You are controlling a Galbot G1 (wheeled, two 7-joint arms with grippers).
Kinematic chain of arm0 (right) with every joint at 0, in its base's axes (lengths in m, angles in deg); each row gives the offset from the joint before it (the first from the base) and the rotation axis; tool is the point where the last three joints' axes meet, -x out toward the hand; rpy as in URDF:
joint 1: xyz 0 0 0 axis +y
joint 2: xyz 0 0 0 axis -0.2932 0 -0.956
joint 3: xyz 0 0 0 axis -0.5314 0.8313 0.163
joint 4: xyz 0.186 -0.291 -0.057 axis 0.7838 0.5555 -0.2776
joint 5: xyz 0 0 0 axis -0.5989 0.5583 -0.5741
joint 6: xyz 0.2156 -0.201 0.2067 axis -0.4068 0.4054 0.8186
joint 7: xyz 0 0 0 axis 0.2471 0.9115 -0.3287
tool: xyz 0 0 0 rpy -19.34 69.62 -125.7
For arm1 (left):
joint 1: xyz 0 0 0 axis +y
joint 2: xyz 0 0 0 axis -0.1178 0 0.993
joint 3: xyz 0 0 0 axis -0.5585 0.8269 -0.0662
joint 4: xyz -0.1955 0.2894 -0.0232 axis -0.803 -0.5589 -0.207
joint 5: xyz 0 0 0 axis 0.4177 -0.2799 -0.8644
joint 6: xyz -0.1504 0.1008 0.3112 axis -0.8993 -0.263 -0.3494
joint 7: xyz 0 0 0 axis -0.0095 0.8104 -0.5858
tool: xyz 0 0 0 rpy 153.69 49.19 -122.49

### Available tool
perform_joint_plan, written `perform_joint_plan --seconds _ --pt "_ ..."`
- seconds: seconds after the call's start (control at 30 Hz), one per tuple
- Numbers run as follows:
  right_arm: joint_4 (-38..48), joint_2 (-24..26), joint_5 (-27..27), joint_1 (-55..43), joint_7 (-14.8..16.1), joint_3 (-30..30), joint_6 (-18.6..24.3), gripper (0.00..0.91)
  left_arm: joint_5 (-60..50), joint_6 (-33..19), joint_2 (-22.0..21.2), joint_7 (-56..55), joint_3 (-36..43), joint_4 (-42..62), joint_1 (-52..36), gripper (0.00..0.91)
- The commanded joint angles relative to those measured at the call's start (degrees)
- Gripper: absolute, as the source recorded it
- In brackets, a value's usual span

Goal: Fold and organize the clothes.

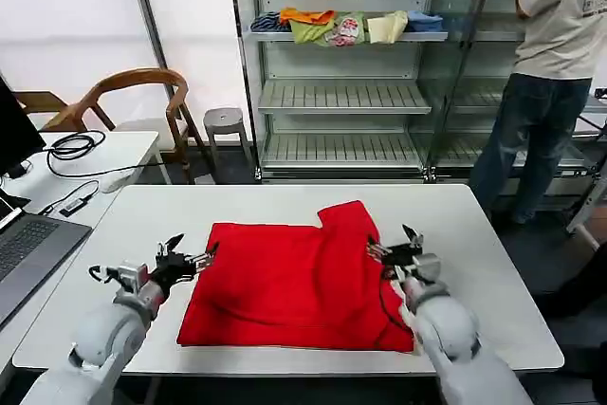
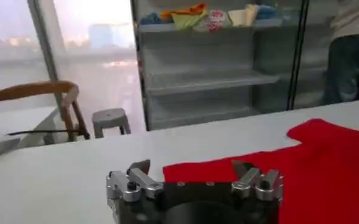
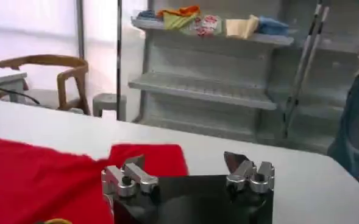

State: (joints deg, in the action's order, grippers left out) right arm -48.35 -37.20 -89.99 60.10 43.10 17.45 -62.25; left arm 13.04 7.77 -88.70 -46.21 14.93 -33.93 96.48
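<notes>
The clothes, one bright red T-shirt (image 1: 289,282), lie partly folded on the white table (image 1: 285,206), with a sleeve sticking out toward the back. No print shows on the side facing up. My left gripper (image 1: 193,255) hovers open at the shirt's left edge, fingers spread either side of the red corner (image 2: 185,172). At the shirt's right edge my right gripper (image 1: 395,246) is open too, with the sleeve (image 3: 152,159) just beyond its fingers. Neither holds cloth.
A metal shelf unit (image 1: 341,92) stands behind the table with small coloured garments (image 1: 346,26) on its top shelf. A person (image 1: 550,73) stands at the right by the shelves. A side desk with a laptop (image 1: 28,244) and cables is at left, a wooden chair (image 1: 133,101) behind it.
</notes>
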Motion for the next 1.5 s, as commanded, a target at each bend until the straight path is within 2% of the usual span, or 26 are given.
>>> perform_joint_plan --seconds 0.03,0.4,0.73,1.1,1.5 --pt "14.8 -4.2 -0.3 -13.3 0.2 3.7 -1.5 0.907 0.9 -0.4 -0.8 0.9 8.1 15.7 -15.3 0.907" --pt "31.6 -10.1 -0.6 -21.7 0.7 3.7 1.2 0.907 0.6 -1.1 -3.6 1.9 11.1 23.8 -20.3 0.907" --pt "40.7 -13.9 -0.2 -24.6 -0.2 2.7 2.6 0.907 0.0 -1.1 -5.3 3.2 12.1 28.6 -22.3 0.907" --pt "44.2 -14.9 -0.3 -25.4 -0.5 1.3 4.8 0.907 -0.8 -1.6 -6.3 3.8 12.0 31.8 -23.3 0.907" --pt "46.3 -15.3 -0.9 -25.8 -0.8 0.4 4.9 0.907 -1.1 -1.4 -6.7 4.1 12.4 32.5 -23.5 0.907"
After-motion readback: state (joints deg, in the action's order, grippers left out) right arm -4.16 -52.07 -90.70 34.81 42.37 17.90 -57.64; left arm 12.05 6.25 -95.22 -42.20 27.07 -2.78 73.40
